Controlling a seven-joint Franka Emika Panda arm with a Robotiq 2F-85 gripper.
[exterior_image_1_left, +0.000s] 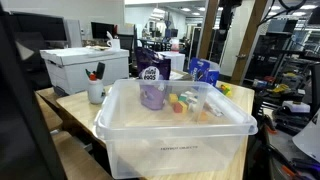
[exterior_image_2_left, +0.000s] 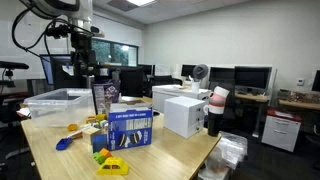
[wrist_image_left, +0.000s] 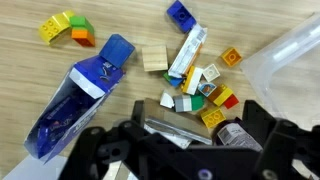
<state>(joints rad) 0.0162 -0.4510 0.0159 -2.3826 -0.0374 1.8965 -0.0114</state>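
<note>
Gripper (wrist_image_left: 172, 138) hangs well above the table (wrist_image_left: 120, 25) with its fingers (wrist_image_left: 95, 142) spread wide and holding nothing; judged an approach step, with no contact made. The blocks (wrist_image_left: 205, 92) lie scattered just ahead of the fingertips, with a grey piece (wrist_image_left: 168, 126) between them. The blue box lies ahead of one finger and the bin (wrist_image_left: 295, 50) beyond the other. A pick would call for singling out one block, centring the fingers on it and descending straight.

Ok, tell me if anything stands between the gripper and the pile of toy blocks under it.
Nothing visible does. In the wrist view the open gripper hangs over the pile of toy blocks with only air between. The blue box lies beside them on the wooden table, the clear bin opposite.
</note>
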